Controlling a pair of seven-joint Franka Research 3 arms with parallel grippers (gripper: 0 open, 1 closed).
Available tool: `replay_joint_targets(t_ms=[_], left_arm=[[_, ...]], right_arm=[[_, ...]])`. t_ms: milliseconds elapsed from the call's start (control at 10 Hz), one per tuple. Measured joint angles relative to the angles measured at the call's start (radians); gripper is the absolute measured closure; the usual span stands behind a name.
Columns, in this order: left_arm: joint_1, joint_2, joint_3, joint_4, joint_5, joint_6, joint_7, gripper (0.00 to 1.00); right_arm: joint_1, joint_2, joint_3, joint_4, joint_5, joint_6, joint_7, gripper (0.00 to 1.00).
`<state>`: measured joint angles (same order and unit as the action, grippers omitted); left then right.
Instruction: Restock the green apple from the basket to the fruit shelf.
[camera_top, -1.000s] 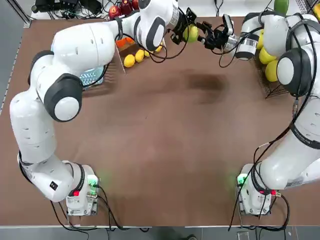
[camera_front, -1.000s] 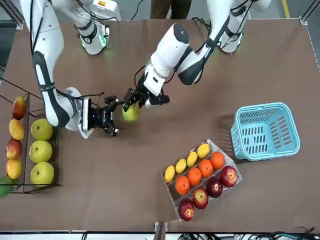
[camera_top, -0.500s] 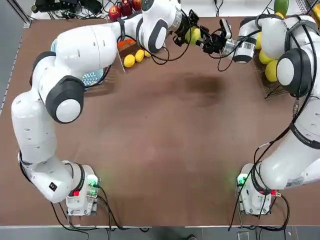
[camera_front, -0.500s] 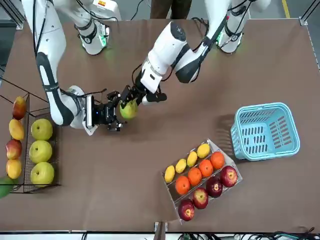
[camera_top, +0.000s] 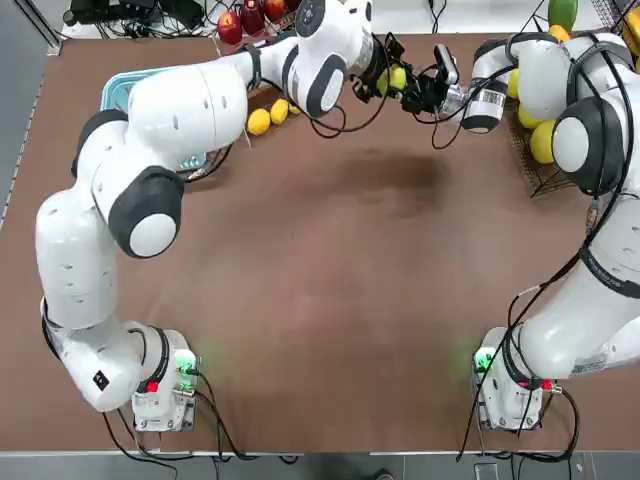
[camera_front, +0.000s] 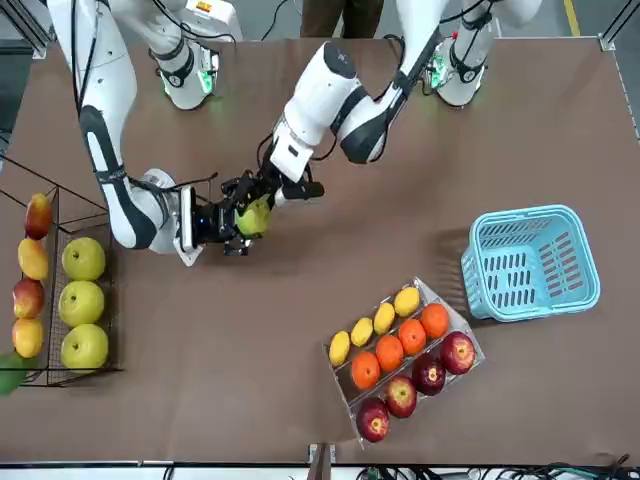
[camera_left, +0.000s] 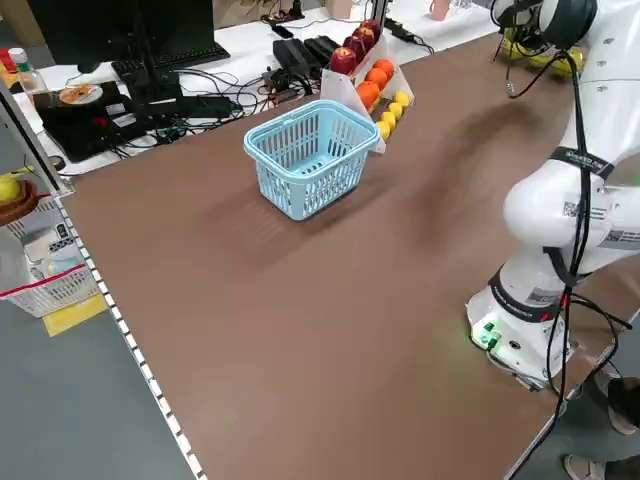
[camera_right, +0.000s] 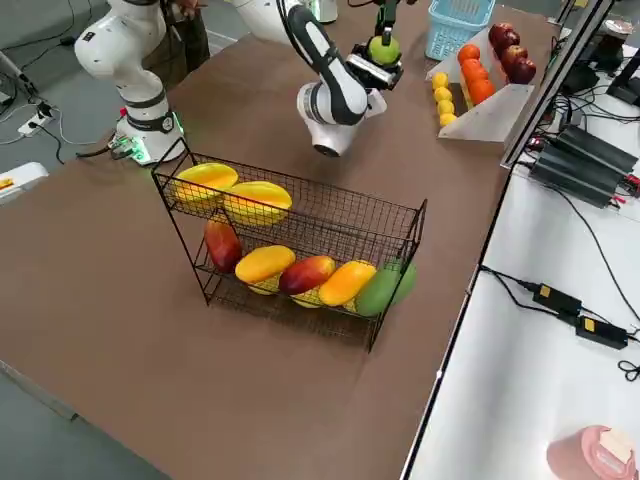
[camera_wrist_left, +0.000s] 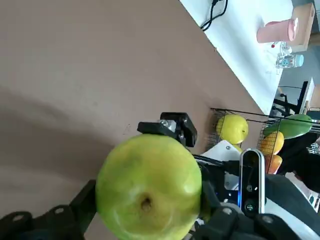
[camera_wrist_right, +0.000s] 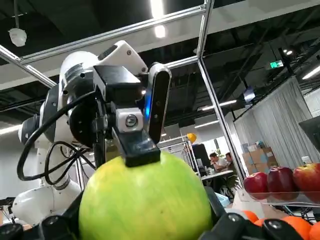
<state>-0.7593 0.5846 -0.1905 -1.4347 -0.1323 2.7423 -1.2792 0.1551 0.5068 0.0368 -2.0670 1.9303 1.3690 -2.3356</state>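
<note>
The green apple hangs above the far middle of the table, with my left gripper shut on it. In the left wrist view the green apple fills the space between those fingers. My right gripper faces it from the shelf side, open, with its fingers either side of the apple. The light blue basket stands at the far left, partly hidden by my left arm in the top view. The black wire fruit shelf stands at the far right.
A white-panelled stand with lemons, oranges and red apples sits beside the basket. The shelf holds yellow-green apples and mangoes. Cables and power bricks lie on the white bench past the table's far edge.
Both grippers have closed the gap between them: the left carried the apple toward the right, and the right gripper slid in until its fingers sit around the apple.
</note>
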Motion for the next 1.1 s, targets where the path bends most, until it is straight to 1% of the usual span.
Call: replay_joint_targets(t_ms=[100,300,400,600,700,800,900,1000,1100], left_arm=[[0.002,0.000,0.002,0.007,0.000,0.002,-0.002,0.01],[0.007,-0.007,0.007,0.019,0.000,-0.023,-0.003,0.00],[0.019,-0.019,0.011,0.032,0.000,-0.088,-0.003,0.00],[0.083,-0.078,0.010,0.050,0.000,-0.292,-0.001,0.00],[0.131,-0.115,0.002,0.050,0.000,-0.395,0.018,0.00],[0.185,-0.150,-0.015,0.048,0.000,-0.488,0.057,0.00],[0.238,-0.183,-0.027,0.031,0.000,-0.550,0.103,0.00],[0.291,-0.217,-0.032,-0.007,0.000,-0.577,0.148,0.00],[0.345,-0.250,-0.032,-0.061,0.001,-0.586,0.190,0.00]], right_arm=[[0.000,0.000,0.004,-0.001,0.000,-0.019,0.000,0.08],[-0.001,0.000,0.005,-0.002,-0.001,-0.040,0.000,0.08],[-0.001,0.000,0.006,-0.004,-0.001,-0.046,0.000,0.08],[-0.006,0.000,0.004,-0.010,-0.004,-0.044,0.023,0.08],[-0.015,-0.001,-0.014,-0.006,-0.021,-0.035,0.074,0.08],[-0.021,-0.006,-0.057,0.016,-0.064,-0.019,0.143,0.08],[-0.029,-0.019,-0.103,0.064,-0.122,0.007,0.222,0.08],[-0.035,-0.043,-0.143,0.122,-0.183,0.053,0.304,0.08],[-0.037,-0.077,-0.168,0.180,-0.251,0.124,0.389,0.08]])
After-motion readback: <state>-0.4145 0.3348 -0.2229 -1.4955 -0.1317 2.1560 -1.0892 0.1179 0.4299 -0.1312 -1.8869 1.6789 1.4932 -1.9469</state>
